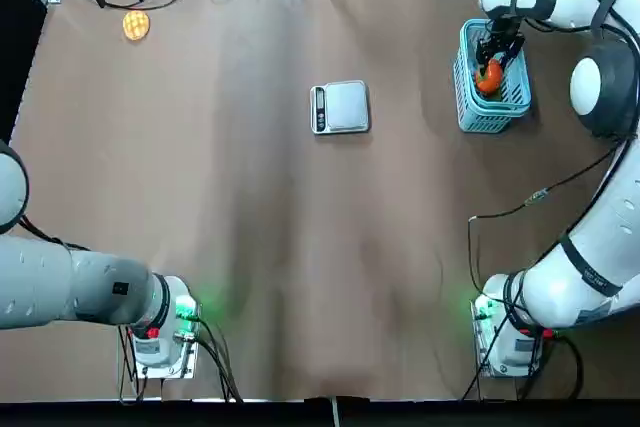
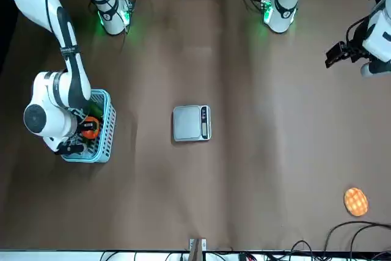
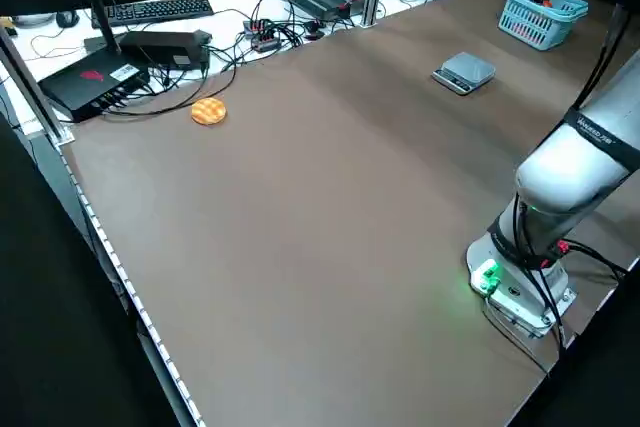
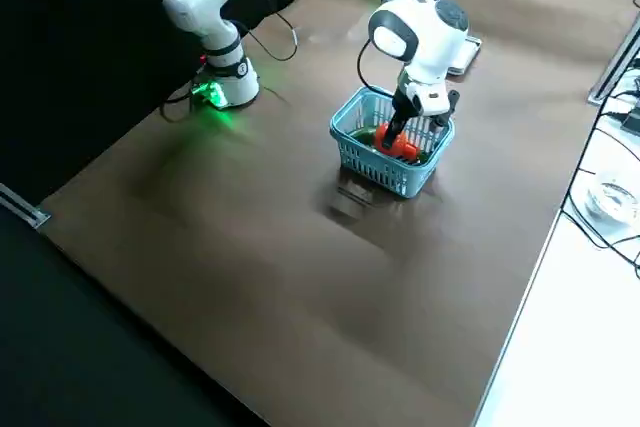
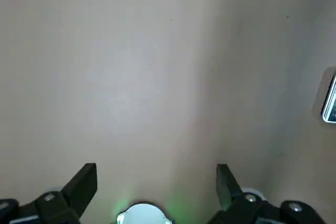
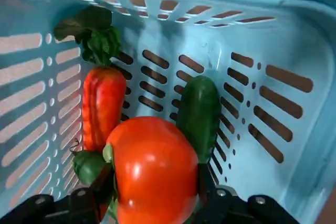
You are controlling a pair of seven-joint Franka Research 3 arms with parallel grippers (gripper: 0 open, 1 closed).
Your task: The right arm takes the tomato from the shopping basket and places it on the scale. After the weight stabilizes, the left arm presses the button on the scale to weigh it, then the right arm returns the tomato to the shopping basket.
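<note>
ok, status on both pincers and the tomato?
Right pincer down in the shopping basket, shut on the tomato. Left pincer open, parked clear of the scale. Platform bare, path to it unobstructed.

Robotics lab; keyboard [image 3: 160, 10], cabled electronics boxes [image 3: 100, 82] beside brown table [image 3: 330, 207]

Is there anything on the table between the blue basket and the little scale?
No. In the top view, only bare brown table lies between the shopping basket and the scale.
</note>
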